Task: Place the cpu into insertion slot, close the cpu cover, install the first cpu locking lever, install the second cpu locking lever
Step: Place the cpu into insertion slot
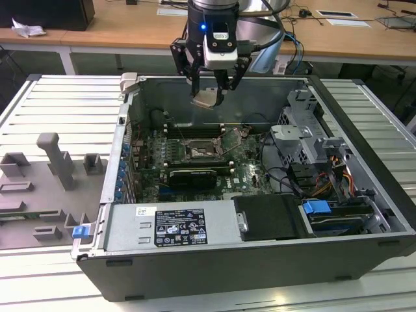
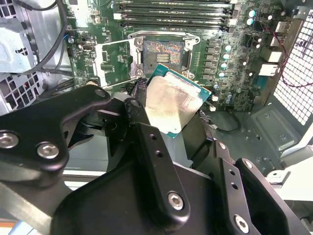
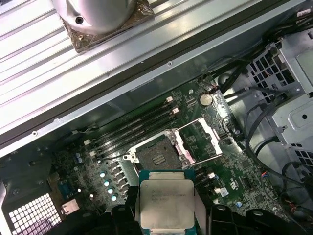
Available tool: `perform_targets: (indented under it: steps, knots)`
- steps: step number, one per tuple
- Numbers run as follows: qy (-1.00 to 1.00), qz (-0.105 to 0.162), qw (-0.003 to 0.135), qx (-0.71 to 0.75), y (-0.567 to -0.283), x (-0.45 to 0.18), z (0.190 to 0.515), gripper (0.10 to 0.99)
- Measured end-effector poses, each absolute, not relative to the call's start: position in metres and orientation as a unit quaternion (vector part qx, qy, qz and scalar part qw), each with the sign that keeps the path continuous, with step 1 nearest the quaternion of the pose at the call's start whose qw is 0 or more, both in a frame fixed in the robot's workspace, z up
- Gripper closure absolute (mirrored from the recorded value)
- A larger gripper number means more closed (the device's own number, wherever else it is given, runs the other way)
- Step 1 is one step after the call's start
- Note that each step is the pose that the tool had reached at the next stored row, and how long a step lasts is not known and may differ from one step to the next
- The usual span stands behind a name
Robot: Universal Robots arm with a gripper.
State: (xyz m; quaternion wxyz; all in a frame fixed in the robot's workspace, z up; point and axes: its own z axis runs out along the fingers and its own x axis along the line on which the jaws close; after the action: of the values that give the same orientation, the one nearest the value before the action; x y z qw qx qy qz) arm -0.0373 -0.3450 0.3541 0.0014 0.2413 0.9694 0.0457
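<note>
My gripper [image 1: 209,90] hangs above the open computer case, shut on the cpu [image 1: 205,99]. In both wrist views the cpu [image 2: 173,104] [image 3: 166,201] is a silvery-beige square with a green edge, clamped between the black fingers [image 2: 139,120]. It is tilted and well above the board. Below it, the insertion slot [image 1: 196,153] [image 2: 164,51] [image 3: 157,157] lies bare on the green board. The cpu cover [image 2: 112,61] [image 3: 201,139] is swung open beside the slot, and thin wire levers stand raised around it.
Long black memory slots [image 1: 195,130] run behind the slot and a black card [image 1: 192,177] lies in front. The metal drive cage [image 1: 305,130] and cables crowd the exterior view's right. A power supply [image 1: 172,227] fills the near side. A grey fixture [image 1: 45,175] sits outside the case.
</note>
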Motion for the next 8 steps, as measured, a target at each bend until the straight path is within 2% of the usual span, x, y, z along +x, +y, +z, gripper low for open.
perform_targets:
  steps: [8]
  knots:
    - [0.965,0.046,0.002,0.259,-0.3450,-0.0373,0.3533,0.553]
